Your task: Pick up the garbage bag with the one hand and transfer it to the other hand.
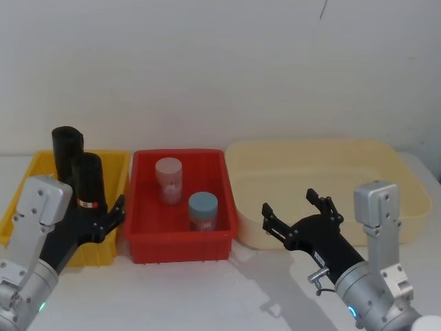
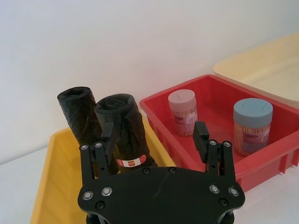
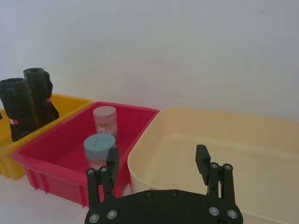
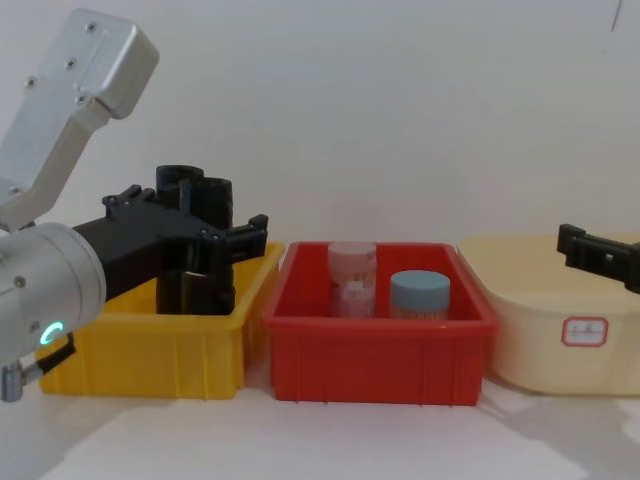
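Note:
The garbage bag (image 1: 88,181) (image 2: 122,126), a black crinkly roll with a red-and-white label, stands upright in the yellow bin (image 1: 41,165). A second black roll (image 1: 67,146) (image 2: 77,109) stands just behind it. My left gripper (image 1: 96,210) (image 2: 154,133) (image 4: 195,215) is open at the bag's mid-height. The bag sits beyond the fingertips, roughly in line with one finger (image 2: 107,135), and the other finger (image 2: 202,135) stands well clear of it. My right gripper (image 1: 289,201) (image 3: 157,154) is open and holds nothing, hovering at the front rim of the cream tub (image 1: 386,155).
A red bin (image 1: 180,243) (image 4: 380,350) between the yellow bin and the cream tub holds a pink-lidded jar (image 1: 169,181) and a blue-lidded jar (image 1: 203,210). The white table (image 1: 207,296) extends in front of the bins, and a white wall stands behind.

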You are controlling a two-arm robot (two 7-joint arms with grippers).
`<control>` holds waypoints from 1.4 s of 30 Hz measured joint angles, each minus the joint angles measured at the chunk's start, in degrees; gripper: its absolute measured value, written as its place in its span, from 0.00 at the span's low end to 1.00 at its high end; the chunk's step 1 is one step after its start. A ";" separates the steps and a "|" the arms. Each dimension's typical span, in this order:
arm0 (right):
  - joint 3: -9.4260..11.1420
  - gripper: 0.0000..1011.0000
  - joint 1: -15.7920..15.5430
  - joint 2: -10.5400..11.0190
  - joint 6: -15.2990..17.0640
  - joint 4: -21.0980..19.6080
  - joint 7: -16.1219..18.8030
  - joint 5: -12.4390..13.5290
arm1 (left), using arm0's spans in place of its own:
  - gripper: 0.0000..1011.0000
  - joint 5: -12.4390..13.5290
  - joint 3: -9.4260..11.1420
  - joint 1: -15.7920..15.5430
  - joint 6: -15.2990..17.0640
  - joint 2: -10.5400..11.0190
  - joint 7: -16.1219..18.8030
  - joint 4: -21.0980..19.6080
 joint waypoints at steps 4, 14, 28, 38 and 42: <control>0.00 0.99 0.00 0.00 0.00 0.00 0.00 0.00 | 0.99 0.00 0.00 0.00 0.00 0.00 0.00 0.00; 0.00 0.99 0.00 0.00 0.00 0.00 0.00 0.00 | 0.99 0.00 0.00 0.00 0.00 0.00 0.00 0.00; 0.00 0.99 0.00 0.00 0.00 0.00 0.00 0.00 | 0.99 0.93 0.03 0.32 0.23 0.21 0.41 -0.73; 0.00 0.99 0.00 0.00 0.00 0.00 0.00 0.00 | 0.99 2.63 -0.60 2.40 1.44 0.89 2.40 -3.31; 0.00 0.99 0.00 0.00 0.00 0.00 0.00 0.00 | 0.99 2.73 -1.19 3.25 1.75 0.90 3.06 -3.92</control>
